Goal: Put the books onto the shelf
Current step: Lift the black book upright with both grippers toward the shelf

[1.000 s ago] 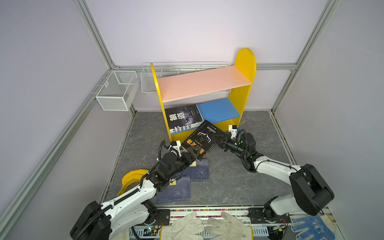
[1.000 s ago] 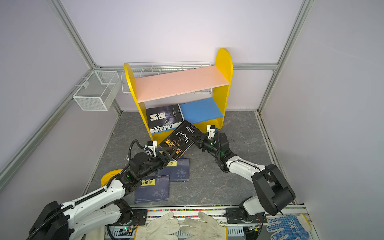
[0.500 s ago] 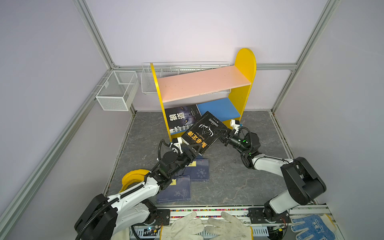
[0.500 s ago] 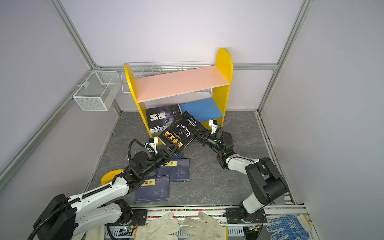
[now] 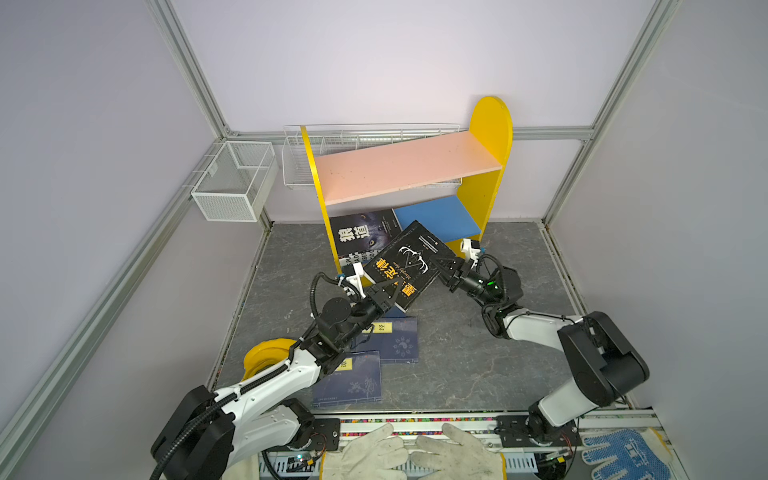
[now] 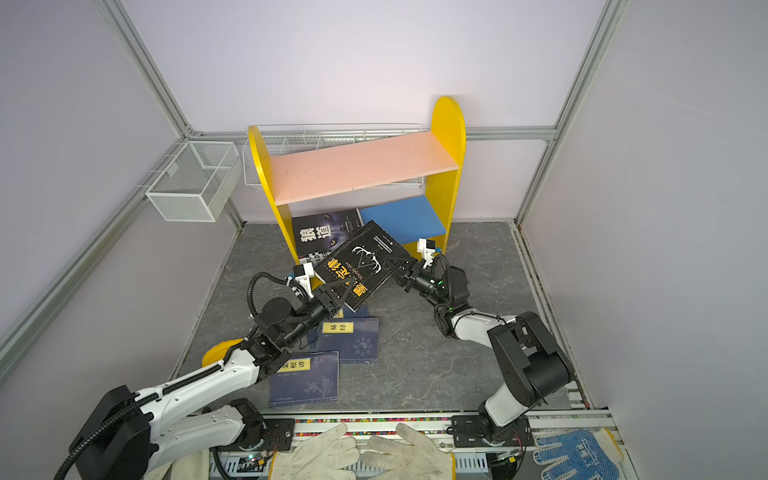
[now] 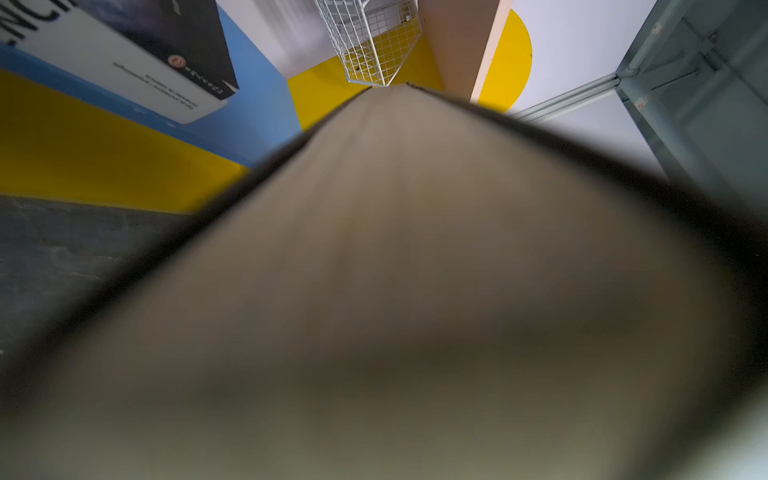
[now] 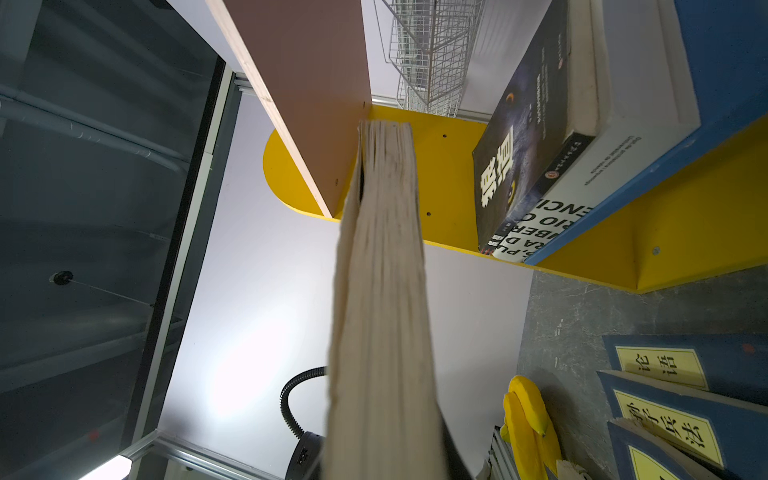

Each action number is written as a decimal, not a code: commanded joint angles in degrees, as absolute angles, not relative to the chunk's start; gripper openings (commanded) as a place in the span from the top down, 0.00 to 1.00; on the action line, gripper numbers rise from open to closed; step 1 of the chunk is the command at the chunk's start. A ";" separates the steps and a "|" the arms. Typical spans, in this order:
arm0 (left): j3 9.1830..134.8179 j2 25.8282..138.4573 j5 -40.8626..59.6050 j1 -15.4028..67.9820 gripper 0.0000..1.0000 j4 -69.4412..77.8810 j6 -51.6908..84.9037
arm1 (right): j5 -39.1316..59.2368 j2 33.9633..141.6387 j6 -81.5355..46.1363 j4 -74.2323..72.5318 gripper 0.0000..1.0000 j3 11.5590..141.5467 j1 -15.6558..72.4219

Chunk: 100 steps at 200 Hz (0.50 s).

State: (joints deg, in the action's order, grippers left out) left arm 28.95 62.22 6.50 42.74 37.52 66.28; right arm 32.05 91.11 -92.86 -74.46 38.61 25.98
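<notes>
1. Top views, both of them, give me the whole cell. At the far left a basket (image 5: pixel 232 183) hangs on the wall, well apart from everything else.
2. Beside my left arm, bananas (image 5: pixel 266 357) lie on the floor (image 5: pixel 478 353), near the navy books (image 5: pixel 392 340). These books lie flat, partly one over another, with the yellow labels up.
3. My left gripper (image 5: pixel 386 291) is clenched on the near lower corner of the black book (image 5: pixel 409 266), and one finger lies on the cover. In the left wrist view the page edge of this book fills most of the picture and is too blurred for detail.
4. The black book is in the air, tilted, cover up, between the two grippers. It is above the navy books and just in front of the lower opening of the shelf (image 5: pixel 490 137). Its far corner reaches the front of the blue board (image 5: pixel 440 216).
5. On the left part of the blue board the other black book (image 5: pixel 361 235) lies on the white book (image 5: pixel 349 255). The right wrist view shows the same stack.
6. Above them is the pink board (image 5: pixel 407 166), and behind it a long basket (image 5: pixel 374 133) hangs on the back wall.
7. My right gripper (image 5: pixel 444 266) grasps the right edge of the black book, with the jaws pressed on both covers. The right wrist view looks along the page edge toward the shelf.
8. On the front rail lie gloves (image 5: pixel 415 453), and further right a blue glove (image 5: pixel 623 457).
</notes>
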 commanded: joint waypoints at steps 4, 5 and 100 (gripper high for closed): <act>32.19 58.97 6.34 42.32 0.96 33.79 62.58 | 33.82 89.02 -90.96 -70.70 0.84 40.95 26.58; 32.26 58.84 6.33 42.30 0.96 33.50 62.58 | 33.78 88.81 -90.44 -70.07 0.84 41.00 26.61; 39.73 45.13 15.07 34.83 1.00 4.77 54.23 | 24.23 73.09 -47.44 -2.05 0.17 55.95 27.76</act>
State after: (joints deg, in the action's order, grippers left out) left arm 36.21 48.10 11.20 37.65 12.05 57.95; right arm 25.08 72.84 -57.71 -14.90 54.35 28.93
